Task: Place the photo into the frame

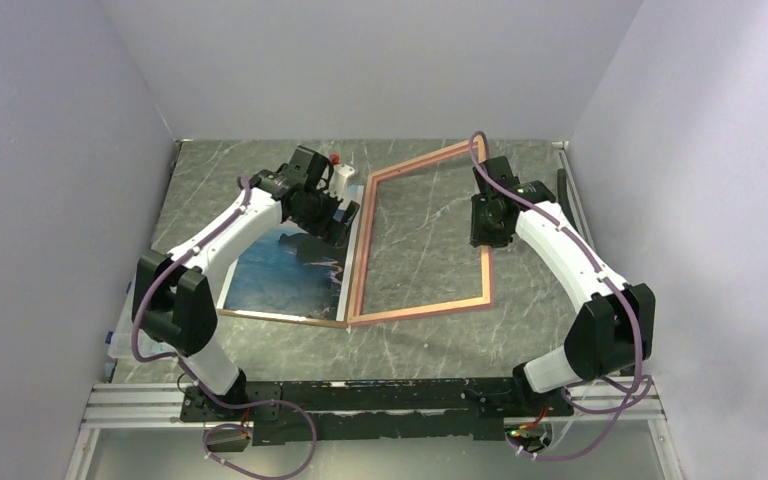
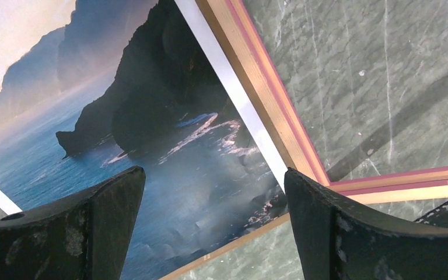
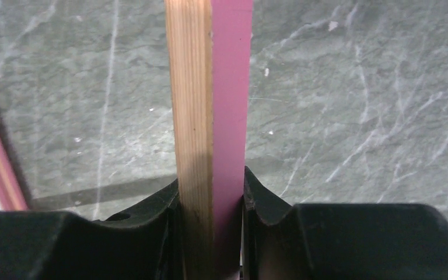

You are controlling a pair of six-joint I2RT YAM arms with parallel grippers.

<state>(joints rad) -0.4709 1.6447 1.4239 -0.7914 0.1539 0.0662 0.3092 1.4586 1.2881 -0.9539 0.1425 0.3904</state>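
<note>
the photo (image 1: 285,270) lies face up on the left of the marble table (image 1: 410,350), just beside the left rail of the frame (image 1: 420,311), whose right rail the right gripper (image 3: 212,198) pinches, while the left gripper (image 2: 213,175) hovers spread wide over the photo.

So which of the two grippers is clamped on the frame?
The right gripper: its jaws pinch the frame by one side bar, while the left gripper hangs open over the photo, holding nothing.
</note>
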